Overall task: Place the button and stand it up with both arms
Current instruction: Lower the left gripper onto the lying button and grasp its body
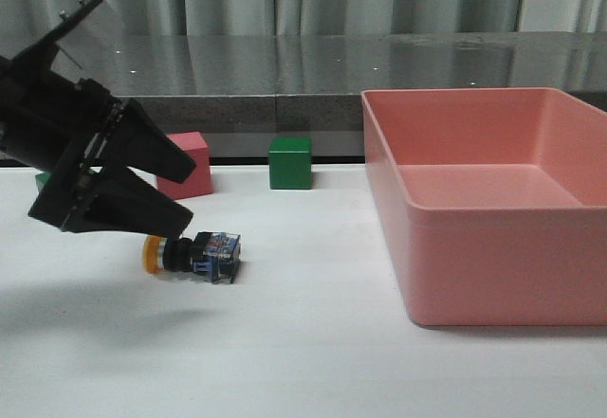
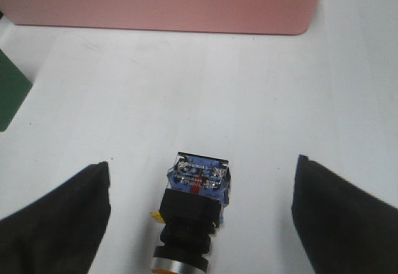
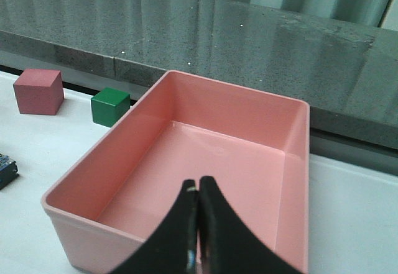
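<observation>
The button (image 1: 194, 253) lies on its side on the white table, yellow cap to the left, blue and clear base to the right. My left gripper (image 1: 187, 193) is open and hovers just above and left of it. In the left wrist view the button (image 2: 194, 209) lies between the two spread fingers (image 2: 59, 224), untouched. My right gripper (image 3: 199, 188) is shut and empty, held over the pink bin (image 3: 292, 156). The right arm does not show in the front view.
A large pink bin (image 1: 417, 247) stands to the right of the button. A pink cube (image 1: 186, 164) and a green cube (image 1: 289, 162) sit at the back of the table; both also show in the right wrist view (image 3: 38, 91) (image 3: 110, 106). A grey ledge runs behind.
</observation>
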`<action>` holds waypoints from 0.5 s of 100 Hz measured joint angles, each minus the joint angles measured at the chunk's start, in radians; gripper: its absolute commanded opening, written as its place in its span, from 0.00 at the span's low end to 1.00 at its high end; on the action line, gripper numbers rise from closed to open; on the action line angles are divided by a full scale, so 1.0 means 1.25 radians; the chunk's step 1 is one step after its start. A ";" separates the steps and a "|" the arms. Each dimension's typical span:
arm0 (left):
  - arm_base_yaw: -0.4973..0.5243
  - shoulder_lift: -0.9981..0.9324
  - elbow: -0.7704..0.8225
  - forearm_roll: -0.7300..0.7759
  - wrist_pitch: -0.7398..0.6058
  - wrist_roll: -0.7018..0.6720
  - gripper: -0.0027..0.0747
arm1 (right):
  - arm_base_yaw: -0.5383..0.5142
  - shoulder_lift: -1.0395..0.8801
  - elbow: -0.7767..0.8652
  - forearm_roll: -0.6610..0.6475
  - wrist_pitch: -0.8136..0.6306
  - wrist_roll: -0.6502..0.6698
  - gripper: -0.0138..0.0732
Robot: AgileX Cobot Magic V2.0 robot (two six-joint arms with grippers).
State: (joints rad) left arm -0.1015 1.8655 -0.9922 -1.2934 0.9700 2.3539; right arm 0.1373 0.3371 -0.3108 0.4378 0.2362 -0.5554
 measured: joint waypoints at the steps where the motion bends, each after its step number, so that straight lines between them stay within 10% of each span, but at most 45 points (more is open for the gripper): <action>1: 0.000 0.002 0.000 0.000 0.000 0.005 0.77 | 0.000 0.000 0.000 0.000 0.000 0.000 0.09; 50: 0.062 0.093 -0.005 -0.046 0.014 0.091 0.77 | 0.000 0.000 0.000 0.000 0.000 0.000 0.09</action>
State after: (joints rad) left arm -0.0236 1.9815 -0.9981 -1.3515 0.9876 2.4683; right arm 0.1373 0.3371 -0.3108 0.4378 0.2362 -0.5554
